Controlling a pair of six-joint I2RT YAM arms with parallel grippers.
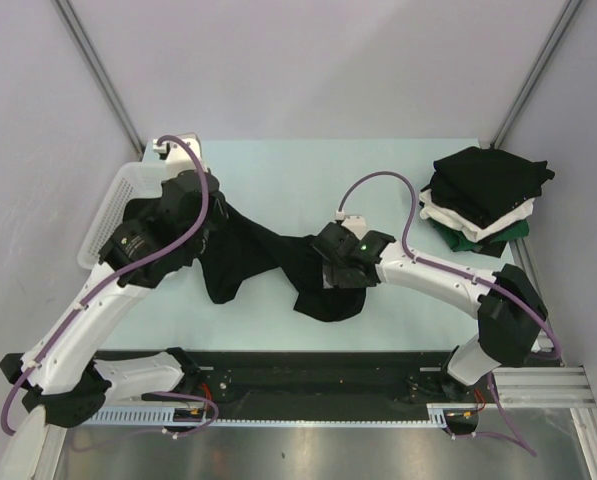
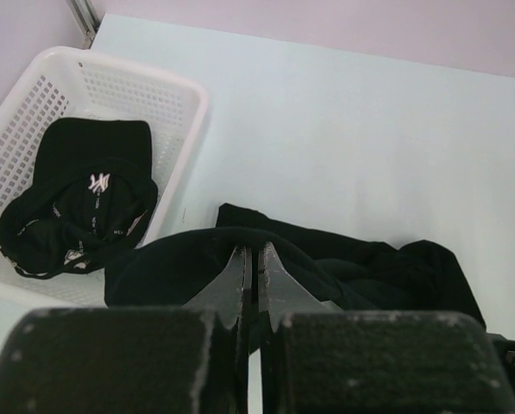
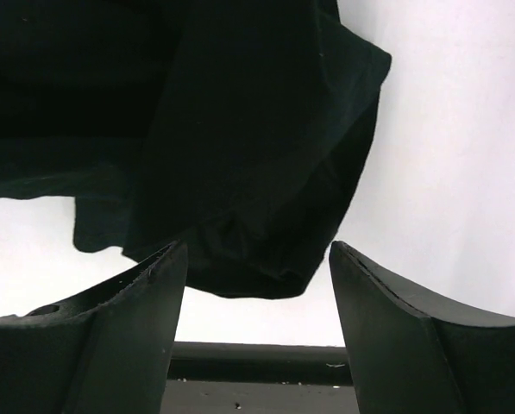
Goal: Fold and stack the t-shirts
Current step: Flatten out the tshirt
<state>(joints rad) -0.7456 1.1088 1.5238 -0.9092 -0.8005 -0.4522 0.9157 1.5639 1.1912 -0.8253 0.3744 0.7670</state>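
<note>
A crumpled black t-shirt [image 1: 268, 260] lies stretched across the middle of the table between my two grippers. My left gripper [image 2: 255, 259] is shut on a fold of the black t-shirt [image 2: 326, 267], which bulges over its fingertips. In the top view the left gripper [image 1: 210, 232] sits at the shirt's left end, beside the basket. My right gripper [image 3: 257, 259] is open, fingers wide apart, hovering just above the shirt's near hem [image 3: 257, 216] without touching it. From above, the right gripper [image 1: 336, 280] is over the shirt's right end. Folded t-shirts [image 1: 483, 195], black over white and green, are stacked at the back right.
A white mesh basket [image 1: 113, 200] stands at the table's left edge; its rim [image 2: 192, 112] is close to my left gripper, and a black garment with white lettering [image 2: 84, 198] lies inside it. The black front rail [image 3: 257, 362] runs just below the right fingers.
</note>
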